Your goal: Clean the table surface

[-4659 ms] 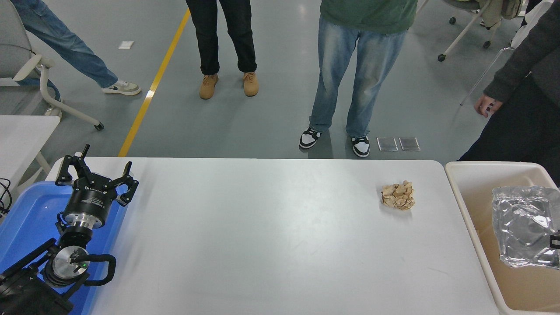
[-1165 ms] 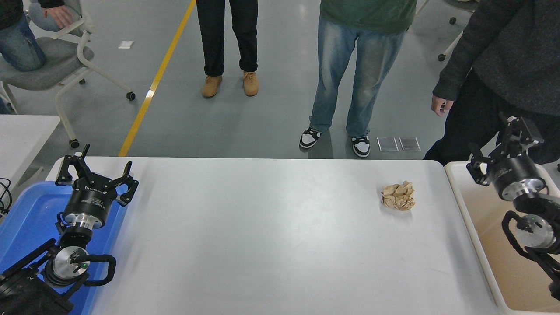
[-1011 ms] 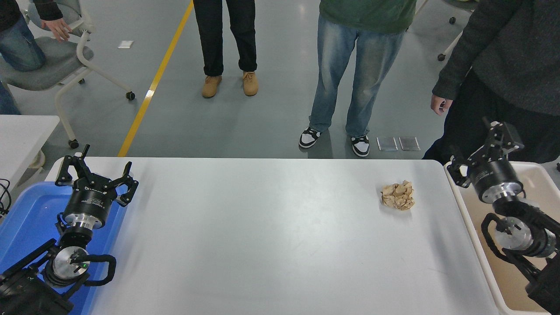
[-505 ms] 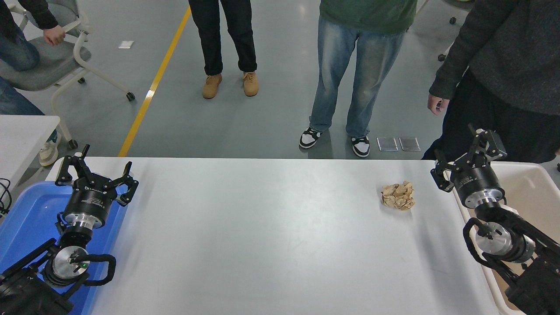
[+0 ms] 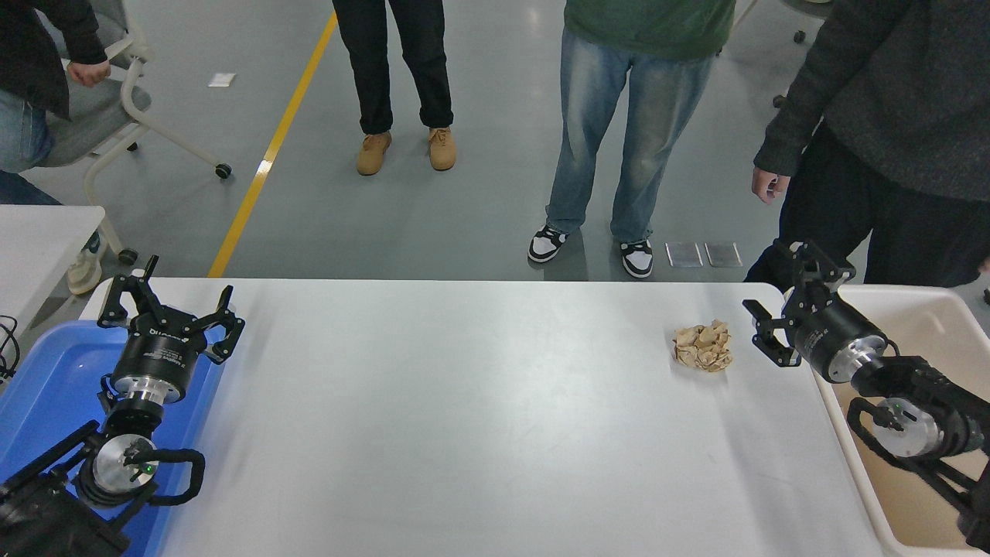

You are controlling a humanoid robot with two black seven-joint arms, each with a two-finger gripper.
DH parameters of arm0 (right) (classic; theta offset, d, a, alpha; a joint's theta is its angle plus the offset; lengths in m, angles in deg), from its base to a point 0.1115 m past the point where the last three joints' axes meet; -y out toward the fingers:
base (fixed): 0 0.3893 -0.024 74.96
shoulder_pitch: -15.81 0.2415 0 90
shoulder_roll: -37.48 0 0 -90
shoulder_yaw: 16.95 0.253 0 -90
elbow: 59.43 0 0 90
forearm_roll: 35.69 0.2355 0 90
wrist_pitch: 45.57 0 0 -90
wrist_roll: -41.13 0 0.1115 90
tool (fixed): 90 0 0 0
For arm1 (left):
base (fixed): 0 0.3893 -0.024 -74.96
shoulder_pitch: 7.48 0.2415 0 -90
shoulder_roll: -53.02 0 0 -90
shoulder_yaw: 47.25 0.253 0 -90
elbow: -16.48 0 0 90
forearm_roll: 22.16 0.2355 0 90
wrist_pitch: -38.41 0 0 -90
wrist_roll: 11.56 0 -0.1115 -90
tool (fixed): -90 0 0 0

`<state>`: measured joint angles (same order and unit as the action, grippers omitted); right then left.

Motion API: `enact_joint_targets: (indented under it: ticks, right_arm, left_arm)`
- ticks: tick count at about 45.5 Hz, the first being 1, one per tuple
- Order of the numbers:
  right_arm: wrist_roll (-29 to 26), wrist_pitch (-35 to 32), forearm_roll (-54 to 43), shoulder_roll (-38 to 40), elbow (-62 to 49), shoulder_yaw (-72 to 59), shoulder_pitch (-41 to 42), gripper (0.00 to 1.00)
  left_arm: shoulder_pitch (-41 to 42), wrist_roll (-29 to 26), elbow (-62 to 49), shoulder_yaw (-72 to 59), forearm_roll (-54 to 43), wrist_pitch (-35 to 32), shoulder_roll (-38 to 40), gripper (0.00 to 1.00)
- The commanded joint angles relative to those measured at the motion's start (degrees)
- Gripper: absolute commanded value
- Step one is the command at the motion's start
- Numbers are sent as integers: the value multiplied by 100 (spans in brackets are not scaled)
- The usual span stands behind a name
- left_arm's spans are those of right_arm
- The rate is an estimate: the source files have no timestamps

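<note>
While the left end effector [image 5: 168, 310] stays parked open at lower left, the open right end effector [image 5: 781, 309] has swung leftward off the beige plastic bin [image 5: 940, 313], near the crumpled tan paper wad [image 5: 703, 346] on the smooth white counter [image 5: 464, 418].

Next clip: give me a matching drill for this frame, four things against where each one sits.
Things:
1. crumpled brown paper ball
2. left gripper
3. right gripper
4. beige bin

Places:
A. off the table's right end
B. over the blue tray, lower left
C. lying on the table surface, right part
D. open, just right of the paper ball

Pairs: 1-C, 2-B, 3-D, 4-A
</note>
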<state>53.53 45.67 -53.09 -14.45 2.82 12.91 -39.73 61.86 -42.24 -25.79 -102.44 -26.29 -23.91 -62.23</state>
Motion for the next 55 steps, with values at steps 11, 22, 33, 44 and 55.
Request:
enact_joint_targets:
  ticks: [11,22,33,44,55]
  right_arm:
    - [-361,351,-2074,385,-213,-3284,2064,99]
    - [-625,17,-2215,-18,-872,-4041,2566,99]
    - [-835,-220,-2637,-282,-1083,-4120,2865,99]
    - [-915,-282,-2743,-827,-1452,-4374,3022,99]
    - [-1406,-387,-2620,-924,-1672,-4893,3128,99]
  left_arm:
    - [1,0,0,-1,-1,0,-6,99]
    - [1,0,0,-1,-1,0,2,99]
    - [1,0,0,-1,-1,0,2,99]
    - [1,0,0,-1,-1,0,2,99]
    - [1,0,0,-1,-1,0,2,99]
